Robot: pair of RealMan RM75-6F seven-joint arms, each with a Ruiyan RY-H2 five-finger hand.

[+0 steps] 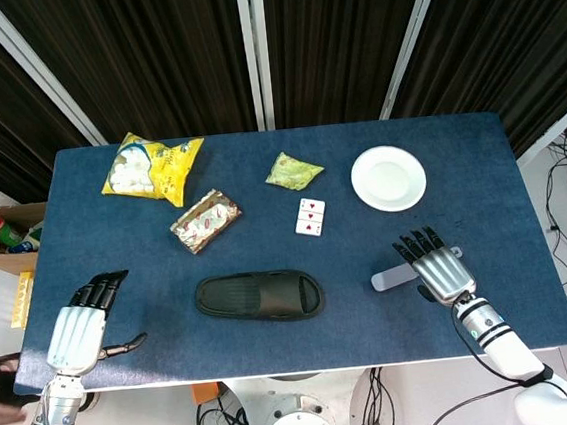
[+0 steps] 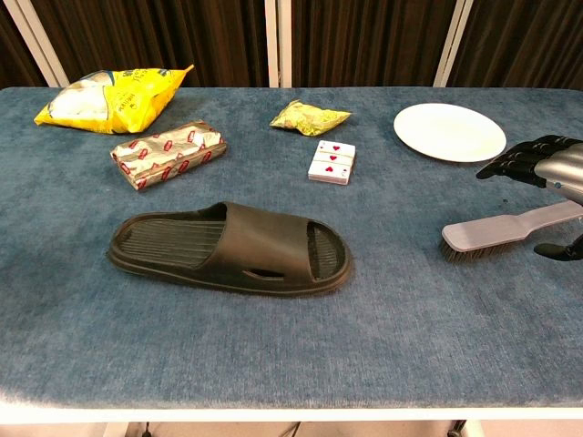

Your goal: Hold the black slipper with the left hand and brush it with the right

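Observation:
The black slipper [image 1: 259, 295] [image 2: 232, 248] lies sole-down at the middle of the blue table, toe end pointing right. A grey brush [image 1: 390, 279] [image 2: 501, 229] lies flat to its right, bristles down. My right hand [image 1: 440, 270] [image 2: 547, 168] hovers over the brush handle. Its fingers stretch out above the handle and its thumb sits below, not closed on it. My left hand [image 1: 85, 322] is over the table's front left corner, fingers spread and empty, well left of the slipper. The chest view does not show it.
Behind the slipper lie a yellow snack bag [image 1: 152, 168] [image 2: 114, 100], a silver-red packet [image 1: 205, 220] [image 2: 168, 153], a green packet [image 1: 294, 170] [image 2: 310, 116], playing cards [image 1: 310, 217] [image 2: 331, 161] and a white plate [image 1: 389, 177] [image 2: 449, 131].

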